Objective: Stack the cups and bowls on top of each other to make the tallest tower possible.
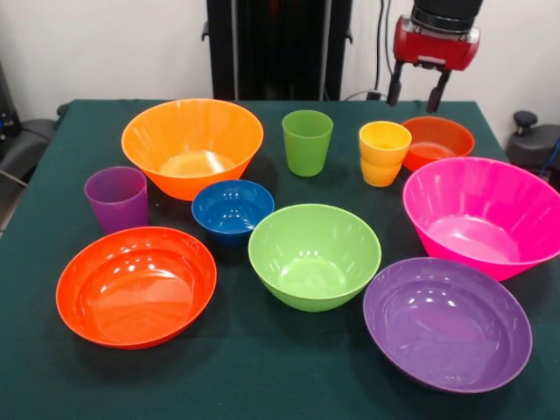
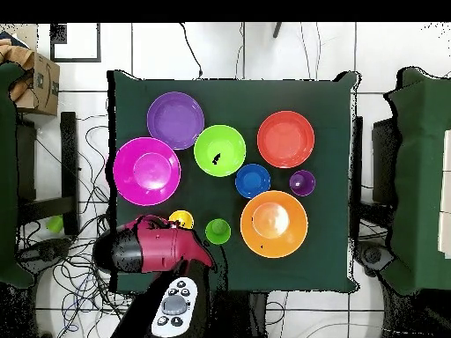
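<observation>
My gripper (image 1: pixel 416 94) hangs open and empty at the back right, just above the small red-orange bowl (image 1: pixel 437 140). The yellow cup (image 1: pixel 383 153) stands beside that bowl and the green cup (image 1: pixel 307 142) further left. The purple cup (image 1: pixel 116 198) is at the left. The large orange bowl (image 1: pixel 192 144), small blue bowl (image 1: pixel 233 208), lime green bowl (image 1: pixel 313 254), pink bowl (image 1: pixel 481 214), purple bowl (image 1: pixel 446 322) and large red-orange bowl (image 1: pixel 136 284) all stand apart, open side up. Nothing is stacked.
The dark green table (image 1: pixel 262 376) carries everything. In the overhead view the arm's red head (image 2: pixel 145 246) covers the small red-orange bowl, next to the yellow cup (image 2: pixel 181 218) and pink bowl (image 2: pixel 146 170). A cardboard box (image 2: pixel 35 84) stands off the table.
</observation>
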Robot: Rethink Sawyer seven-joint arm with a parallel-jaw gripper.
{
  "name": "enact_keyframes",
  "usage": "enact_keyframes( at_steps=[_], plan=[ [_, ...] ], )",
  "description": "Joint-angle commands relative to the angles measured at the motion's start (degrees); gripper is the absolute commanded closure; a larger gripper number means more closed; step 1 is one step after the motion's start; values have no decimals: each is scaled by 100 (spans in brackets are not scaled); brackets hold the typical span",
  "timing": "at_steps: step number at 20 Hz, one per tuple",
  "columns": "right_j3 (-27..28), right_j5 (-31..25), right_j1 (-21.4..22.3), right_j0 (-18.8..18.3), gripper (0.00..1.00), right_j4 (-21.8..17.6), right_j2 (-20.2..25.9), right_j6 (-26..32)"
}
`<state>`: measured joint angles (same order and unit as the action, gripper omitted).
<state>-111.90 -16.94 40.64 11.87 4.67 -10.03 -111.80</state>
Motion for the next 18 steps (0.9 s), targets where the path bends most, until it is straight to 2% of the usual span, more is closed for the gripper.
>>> enact_keyframes(
  at_steps=[1,3,5,6,10,16,18],
  plan=[
    [376,-29,-32,131,0,476,105,-1338],
    [714,-1021,228,388,0,444,-208,-1320],
    [1065,-1953,459,498,0,354,-377,-1253],
    [1189,-2245,519,473,0,339,-373,-1212],
    [1452,-2155,275,345,0,376,-300,-1172],
    [2114,-2590,-40,81,0,400,-183,-1136],
    [2258,-2572,-150,14,0,400,-170,-1129]
  ],
)
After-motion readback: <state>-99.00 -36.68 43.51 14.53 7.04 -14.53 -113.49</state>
